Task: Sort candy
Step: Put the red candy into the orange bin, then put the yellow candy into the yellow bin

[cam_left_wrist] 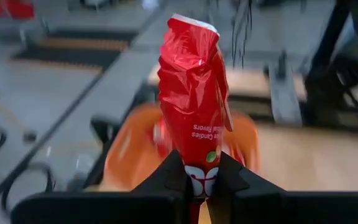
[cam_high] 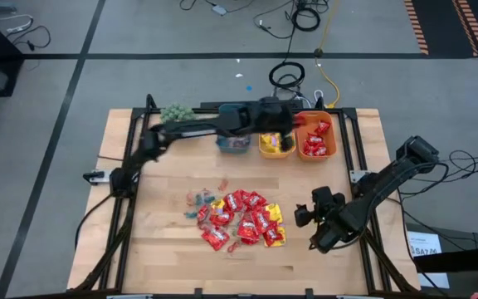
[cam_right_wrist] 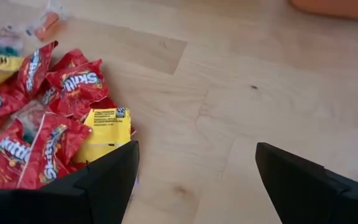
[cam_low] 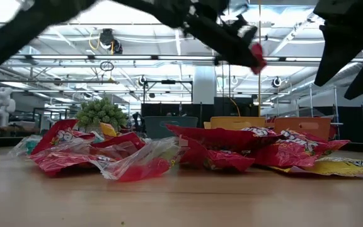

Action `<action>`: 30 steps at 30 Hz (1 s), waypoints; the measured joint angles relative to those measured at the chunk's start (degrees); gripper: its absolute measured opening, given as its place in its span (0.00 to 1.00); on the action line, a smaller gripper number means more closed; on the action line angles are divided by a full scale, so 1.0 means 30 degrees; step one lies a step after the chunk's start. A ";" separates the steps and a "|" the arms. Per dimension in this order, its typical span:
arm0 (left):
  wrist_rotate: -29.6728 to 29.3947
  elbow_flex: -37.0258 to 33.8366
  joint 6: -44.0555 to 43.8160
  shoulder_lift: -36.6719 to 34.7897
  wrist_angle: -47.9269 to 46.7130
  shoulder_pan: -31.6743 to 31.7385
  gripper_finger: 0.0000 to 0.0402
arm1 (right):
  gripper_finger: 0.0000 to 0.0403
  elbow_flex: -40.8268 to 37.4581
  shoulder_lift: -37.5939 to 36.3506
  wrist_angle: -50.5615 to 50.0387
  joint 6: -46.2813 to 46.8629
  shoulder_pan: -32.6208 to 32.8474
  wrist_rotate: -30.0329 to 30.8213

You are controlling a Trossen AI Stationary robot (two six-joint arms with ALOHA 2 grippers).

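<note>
The candy lies in a heap [cam_high: 239, 220] mid-table: shiny red packets, yellow ones, and small pale pieces at its left edge. My left gripper [cam_high: 295, 124] reaches over the far bins, shut on one red packet [cam_left_wrist: 191, 93], with the orange bin [cam_left_wrist: 129, 155] just beyond and below it. In the low view this packet [cam_low: 257, 58] hangs high above the table. My right gripper [cam_high: 304, 218] hovers open just right of the heap, tilted down over bare wood, with nothing between its fingers [cam_right_wrist: 114, 171]. My left gripper pinches the red packet by one short end [cam_left_wrist: 201, 163] between its two fingers. The rest of the packet sticks out past the fingertips, crumpled, and is lifted clear of the table and of the bins.
Three bins stand in a row at the far edge: teal [cam_high: 233, 143], yellow [cam_high: 276, 145] and orange [cam_high: 318, 139], the orange one holding red packets. A small green plant [cam_high: 175, 112] sits at the far left. Bare wood lies near and right of the heap.
</note>
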 joint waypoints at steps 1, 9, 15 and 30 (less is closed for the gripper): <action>0.0007 0.0911 0.0052 0.1023 0.0974 0.0021 0.10 | 0.78 0.0000 0.0002 -0.0014 0.0276 0.0054 0.0000; 0.0794 0.4745 0.0019 0.5757 0.4150 0.0006 0.30 | 0.78 0.0000 0.0010 0.0160 0.1800 0.0082 -0.0694; 0.0779 0.4732 0.0006 0.6129 0.3918 0.0032 0.47 | 0.78 0.0000 0.0010 0.0449 0.1853 0.0082 -0.1326; 0.0218 0.4951 0.0002 0.5724 0.2782 -0.0005 0.54 | 0.78 0.0000 0.0010 0.0432 0.1849 0.0074 -0.1338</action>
